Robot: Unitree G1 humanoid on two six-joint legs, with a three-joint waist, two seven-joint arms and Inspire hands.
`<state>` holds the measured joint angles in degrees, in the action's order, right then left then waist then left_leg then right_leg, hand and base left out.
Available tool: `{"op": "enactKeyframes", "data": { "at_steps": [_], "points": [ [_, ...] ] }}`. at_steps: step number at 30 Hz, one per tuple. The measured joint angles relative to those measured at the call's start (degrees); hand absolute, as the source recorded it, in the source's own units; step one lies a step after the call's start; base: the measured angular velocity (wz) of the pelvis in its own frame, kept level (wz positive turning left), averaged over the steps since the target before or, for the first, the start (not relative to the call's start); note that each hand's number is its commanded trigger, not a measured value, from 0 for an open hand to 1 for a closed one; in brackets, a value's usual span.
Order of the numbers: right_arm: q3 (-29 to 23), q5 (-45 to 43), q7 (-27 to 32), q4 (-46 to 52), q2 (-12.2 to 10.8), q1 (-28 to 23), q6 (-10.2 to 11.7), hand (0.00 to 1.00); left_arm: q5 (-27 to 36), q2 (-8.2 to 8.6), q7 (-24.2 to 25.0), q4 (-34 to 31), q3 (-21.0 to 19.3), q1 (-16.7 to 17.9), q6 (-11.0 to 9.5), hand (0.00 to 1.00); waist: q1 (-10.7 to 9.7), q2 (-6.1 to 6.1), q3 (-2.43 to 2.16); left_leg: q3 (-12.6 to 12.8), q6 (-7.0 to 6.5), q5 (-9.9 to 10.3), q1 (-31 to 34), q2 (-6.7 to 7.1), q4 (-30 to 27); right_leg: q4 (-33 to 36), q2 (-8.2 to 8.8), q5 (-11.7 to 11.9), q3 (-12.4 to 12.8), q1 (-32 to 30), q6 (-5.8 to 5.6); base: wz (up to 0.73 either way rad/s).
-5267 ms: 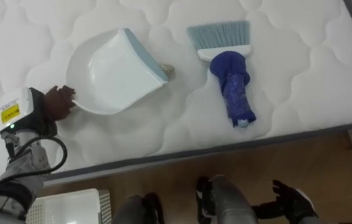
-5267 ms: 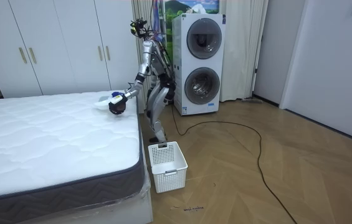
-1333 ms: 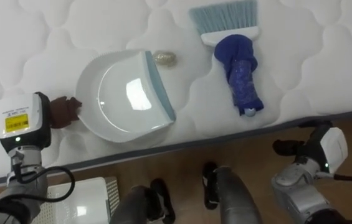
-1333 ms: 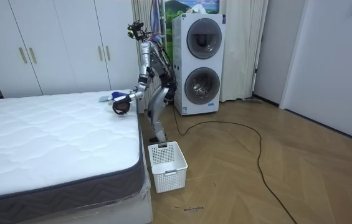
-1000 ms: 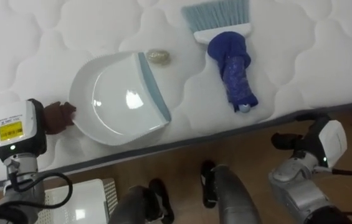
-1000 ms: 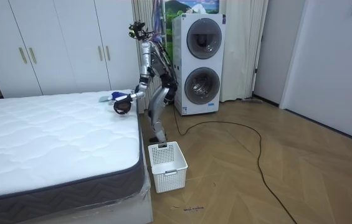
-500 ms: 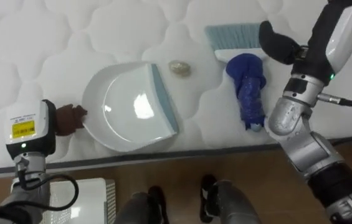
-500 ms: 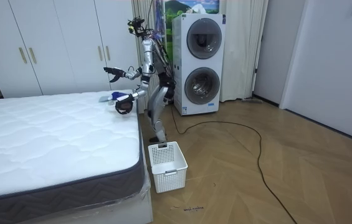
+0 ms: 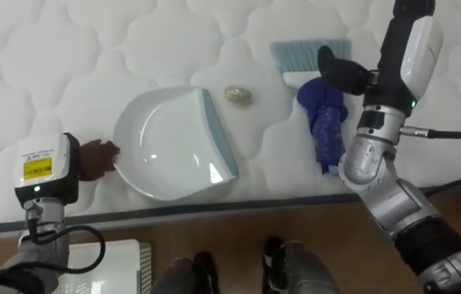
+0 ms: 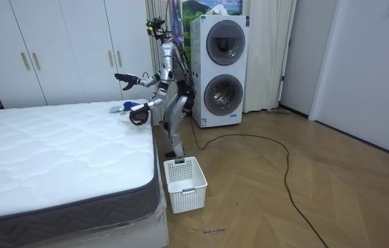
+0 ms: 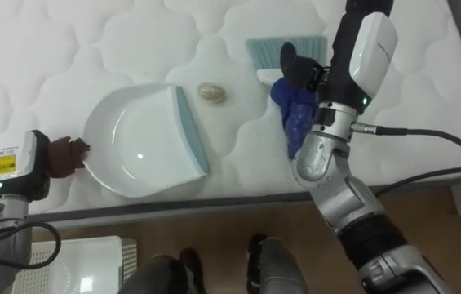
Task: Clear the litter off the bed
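A yellow sticker [image 9: 38, 167] sits on the left wrist; its print is too small to read. On the white quilted bed [image 9: 67, 49] lies a white dustpan [image 9: 169, 143]. Its blue-grey lip faces right and its handle end points left, where the left hand [image 9: 95, 158] has its fingers curled round it. A small beige scrap [image 9: 237, 95] lies just beyond the far end of the lip, between dustpan and brush [image 9: 325, 131]. The brush's long axis runs far to near, with the pale blue bristles at the far end and the dark blue handle pointing at the near bed edge. The right hand [image 9: 343, 73] hangs in the air over the brush's neck, its fingers loosely spread and holding nothing.
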<state>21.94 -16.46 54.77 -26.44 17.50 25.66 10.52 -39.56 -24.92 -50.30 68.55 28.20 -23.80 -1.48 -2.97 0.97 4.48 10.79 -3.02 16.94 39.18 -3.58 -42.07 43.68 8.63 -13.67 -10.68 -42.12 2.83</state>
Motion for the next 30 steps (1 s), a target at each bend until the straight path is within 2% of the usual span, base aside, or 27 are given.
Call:
{"op": "enactKeyframes", "data": {
  "at_steps": [11,14,20,30],
  "points": [
    [0.45,1.18,-4.65,-5.07,0.16,-0.49,0.42,0.0,-1.03,-0.02,2.16,-0.02,-0.03,-0.18,1.19,1.0,0.1,0.28,-0.19,-0.03,-0.16,-0.11,-0.87,0.05,0.19,-0.55,0.03,0.04,-0.13,1.01,-0.06,0.0],
    [0.58,1.97,-6.21,-6.03,0.08,-2.32,0.5,0.0,-1.03,-0.03,2.86,0.0,-0.03,-0.17,1.14,1.0,0.33,0.35,-0.23,-0.12,-0.15,-0.11,-1.92,0.0,0.55,-1.1,-0.07,0.0,-0.31,2.24,-0.23,0.0],
    [1.46,7.55,-9.07,-10.89,0.01,-2.43,0.5,0.0,-1.04,-0.04,3.28,0.0,-0.04,-0.37,0.96,1.0,0.29,0.46,-0.3,-0.21,-0.2,-0.13,-2.11,0.24,0.64,-1.12,0.22,-0.06,-0.47,2.55,-0.36,0.0],
    [1.5,8.16,-12.37,-17.13,-0.16,-2.38,0.5,0.0,-1.51,-0.05,3.33,-1.22,-0.44,-0.49,0.65,1.0,0.49,0.65,-0.18,-0.54,-0.2,-0.13,-1.58,0.3,0.55,-1.07,0.27,-0.11,-0.94,2.4,-0.4,0.01]
  ]
}}
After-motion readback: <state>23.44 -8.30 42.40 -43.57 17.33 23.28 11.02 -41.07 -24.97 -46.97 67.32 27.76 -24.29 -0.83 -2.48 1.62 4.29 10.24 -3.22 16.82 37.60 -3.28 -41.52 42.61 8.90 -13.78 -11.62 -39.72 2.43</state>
